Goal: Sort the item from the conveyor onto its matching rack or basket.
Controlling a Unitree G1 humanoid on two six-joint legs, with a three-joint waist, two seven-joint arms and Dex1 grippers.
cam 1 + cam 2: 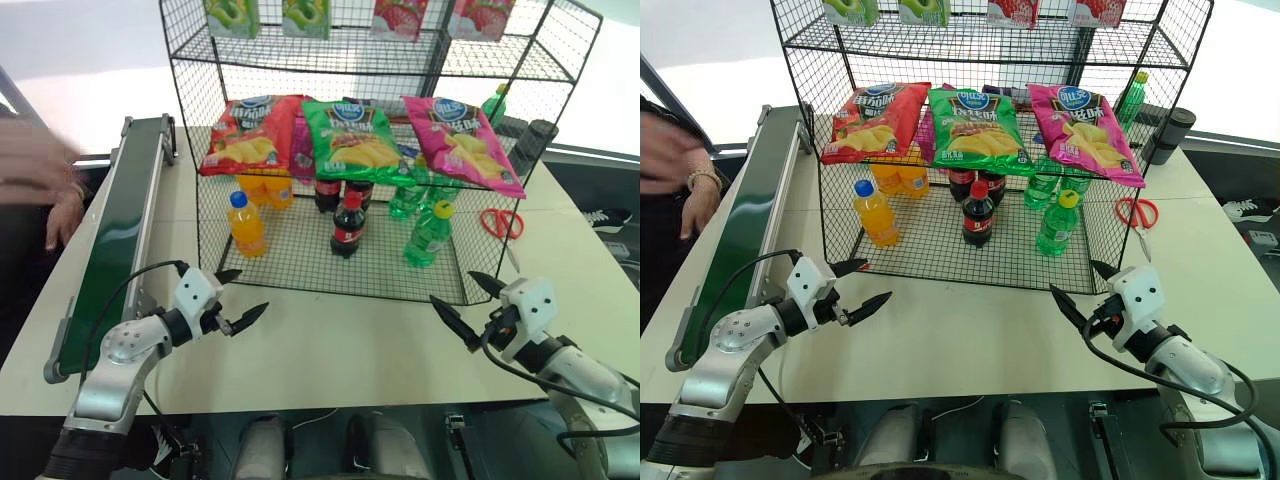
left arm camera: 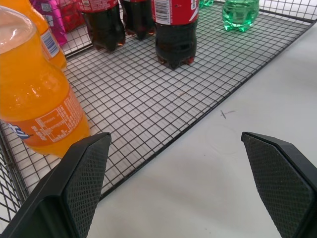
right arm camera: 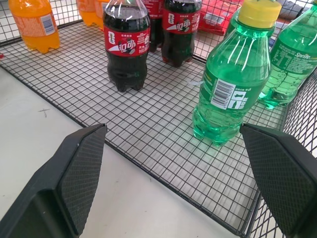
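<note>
The conveyor point(image 1: 115, 240) runs along the table's left side, and the stretch of green belt I see carries nothing. The black wire rack point(image 1: 300, 268) stands ahead. On its bottom tier, front right, a clear-green bottle with a yellow cap point(image 3: 233, 84) stands upright; I cannot tell whether it is the item. More green bottles point(image 1: 410, 195) stand behind it. My left gripper point(image 1: 252, 290) hovers open over the table before the rack's left front, near an orange-drink bottle point(image 2: 34, 99). My right gripper point(image 1: 451, 286) hovers open before the rack's right front, holding nothing.
Cola bottles point(image 1: 348, 225) and orange bottles stand on the bottom tier, with chip bags point(image 1: 350, 140) on the tier above. A person's hand point(image 1: 40, 175) hangs left of the conveyor. Red scissors point(image 1: 500, 222) and a black cylinder point(image 1: 535, 140) lie right of the rack.
</note>
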